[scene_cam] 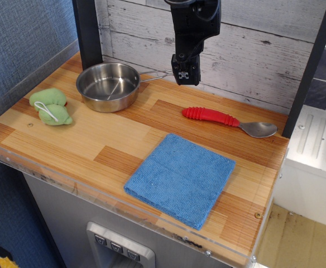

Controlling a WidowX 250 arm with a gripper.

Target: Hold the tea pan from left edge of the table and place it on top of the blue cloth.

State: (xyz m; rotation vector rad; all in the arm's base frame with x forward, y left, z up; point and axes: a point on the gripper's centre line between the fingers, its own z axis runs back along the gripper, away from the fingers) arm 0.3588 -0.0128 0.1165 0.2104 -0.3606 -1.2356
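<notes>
**Pincer in front of the handle, pan not yet gripped**

The pincer [186, 75] hangs at the far side of the counter [85, 142], in front of the tip of the pan's wire handle, and nothing is in its grip. Whether its fingers are apart or together, I cannot tell; the tip is a dark block from this angle.

The pan [108, 85] sits far left, flat on the counter, empty, handle pointing right toward the back wall. The cloth [180, 177] lies near and right of centre, well apart from the pan.

Now the risks, as I judge them. That handle is thin wire: a grip at its far end could let the bowl droop or swing on the lift. Coming down off-line could nudge the handle and spin the pan. The toy [51, 106] sits just left of the pan, the spoon [224, 119] lies right of the handle; a low carry could clip the spoon. An off-centre set-down could leave the pan tilted on the cloth's edge.
</notes>
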